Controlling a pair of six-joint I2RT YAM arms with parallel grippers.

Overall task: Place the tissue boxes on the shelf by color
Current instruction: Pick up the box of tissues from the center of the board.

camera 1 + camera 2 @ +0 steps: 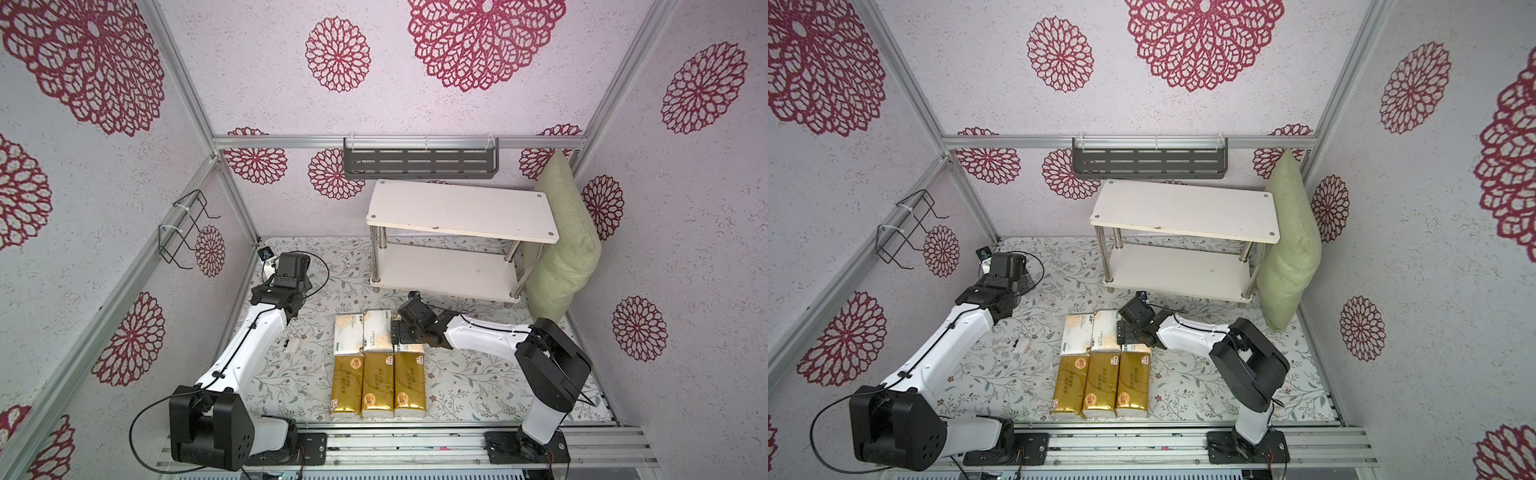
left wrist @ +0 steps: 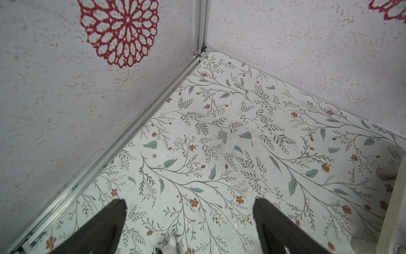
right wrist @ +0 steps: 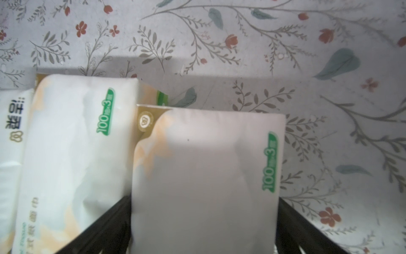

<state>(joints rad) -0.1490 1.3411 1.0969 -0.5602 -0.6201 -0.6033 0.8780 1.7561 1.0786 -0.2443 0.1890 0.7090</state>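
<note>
The white tissue pack (image 3: 204,158), probably soft, light and slippery, lies mid-frame on the worktop (image 3: 329,55) between the right gripper (image 3: 204,198)'s wide-open jaws; a gentle squeeze across its width suits. The left gripper (image 2: 189,204)'s jaws gape empty.

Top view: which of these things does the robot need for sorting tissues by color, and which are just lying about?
Part of the job:
- gold tissue packs
- white tissue packs
- white two-tier shelf

Just lying about:
- green pillow
- grey wall rack
- black wire rack
- small pale lump
</note>
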